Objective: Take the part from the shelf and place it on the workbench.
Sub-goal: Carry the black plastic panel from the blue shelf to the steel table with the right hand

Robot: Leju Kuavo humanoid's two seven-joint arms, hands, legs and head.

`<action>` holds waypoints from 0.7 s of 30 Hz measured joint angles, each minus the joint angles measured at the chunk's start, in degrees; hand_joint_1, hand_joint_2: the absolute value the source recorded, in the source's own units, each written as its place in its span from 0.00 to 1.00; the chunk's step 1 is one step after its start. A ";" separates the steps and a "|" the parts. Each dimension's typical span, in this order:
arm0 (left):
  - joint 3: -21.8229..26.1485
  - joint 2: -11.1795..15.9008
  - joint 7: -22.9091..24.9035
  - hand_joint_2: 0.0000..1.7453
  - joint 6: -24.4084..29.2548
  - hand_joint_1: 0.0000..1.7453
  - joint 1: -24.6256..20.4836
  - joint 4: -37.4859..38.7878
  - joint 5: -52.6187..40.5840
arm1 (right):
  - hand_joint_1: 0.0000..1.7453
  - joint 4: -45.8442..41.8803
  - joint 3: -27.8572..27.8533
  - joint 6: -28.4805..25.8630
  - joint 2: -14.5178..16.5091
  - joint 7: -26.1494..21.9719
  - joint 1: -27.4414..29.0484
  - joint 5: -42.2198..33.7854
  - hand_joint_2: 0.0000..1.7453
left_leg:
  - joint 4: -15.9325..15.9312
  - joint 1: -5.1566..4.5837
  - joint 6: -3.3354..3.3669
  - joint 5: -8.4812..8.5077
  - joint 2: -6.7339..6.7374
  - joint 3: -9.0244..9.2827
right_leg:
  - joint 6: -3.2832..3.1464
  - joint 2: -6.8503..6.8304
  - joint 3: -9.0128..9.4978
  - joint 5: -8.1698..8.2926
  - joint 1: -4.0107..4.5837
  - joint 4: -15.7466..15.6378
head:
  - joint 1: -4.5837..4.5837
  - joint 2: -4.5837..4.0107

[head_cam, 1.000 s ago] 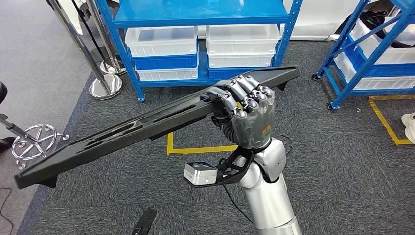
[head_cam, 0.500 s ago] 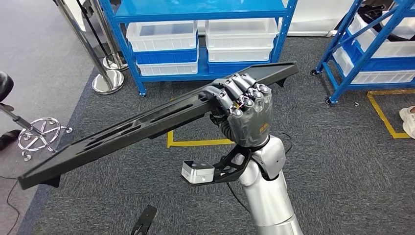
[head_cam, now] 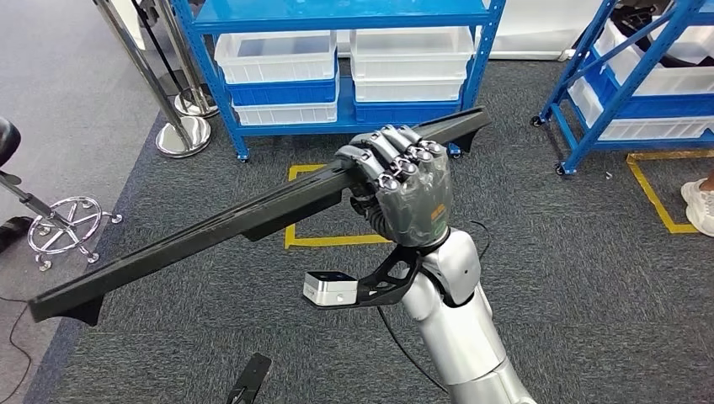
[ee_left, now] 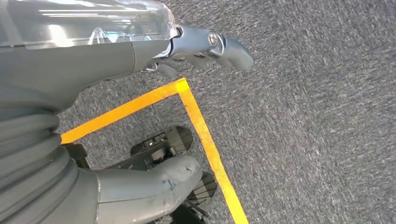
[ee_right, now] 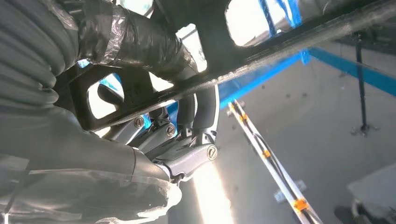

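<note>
Right hand (head_cam: pixel 410 189) grips part (head_cam: pixel 210 229) (edge-on, slots hidden).

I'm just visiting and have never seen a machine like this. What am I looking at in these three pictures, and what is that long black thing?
This is a two-legged humanoid robot with silver arms and many-fingered hands. The wide picture comes from a camera high on its body, looking forward and down. There its right hand grips a long black part, slanting above the grey carpet. Beyond stand blue shelves holding white bins. The other two pictures come from cameras at the wrists, so they look turned. The right wrist one shows the fingers wrapped around the part from close behind. The left wrist one shows the left hand holding nothing, hanging over carpet marked with yellow tape. I see no workbench here.
</note>
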 joint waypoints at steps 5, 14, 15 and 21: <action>0.05 0.05 0.02 1.00 0.14 0.00 -0.04 0.00 -0.38 | 1.00 0.50 3.95 0.00 -2.51 2.04 -1.12 0.66 1.00 | 9.95 0.23 -1.05 -5.86 -0.10 -4.43 | -1.27 -0.16 -0.24 0.52 -0.07 -0.33 | -0.01 0.00; 0.10 0.38 0.13 1.00 0.22 0.00 0.09 0.00 -1.06 | 1.00 -0.08 4.83 0.00 -3.91 1.59 -1.01 4.10 1.00 | 0.37 -0.67 1.12 -0.22 -0.47 0.13 | -0.72 0.05 -0.34 0.96 0.48 -0.57 | 0.01 0.00; 0.10 0.40 0.14 1.00 0.22 0.00 0.12 0.00 -1.10 | 1.00 -0.11 4.83 0.00 -3.97 1.57 -0.95 4.25 1.00 | -0.18 -0.72 1.27 -0.03 -0.50 0.19 | -0.40 -0.03 -0.35 1.13 0.45 -0.77 | 0.00 0.00; 0.13 0.44 0.54 1.00 -0.10 0.00 0.41 0.00 -1.64 | 1.00 -0.96 4.83 -0.02 -4.53 0.68 0.10 4.99 1.00 | -2.53 -0.23 2.23 1.58 -1.10 0.80 | 0.84 -0.24 -5.29 -5.30 0.52 10.15 | 0.05 0.00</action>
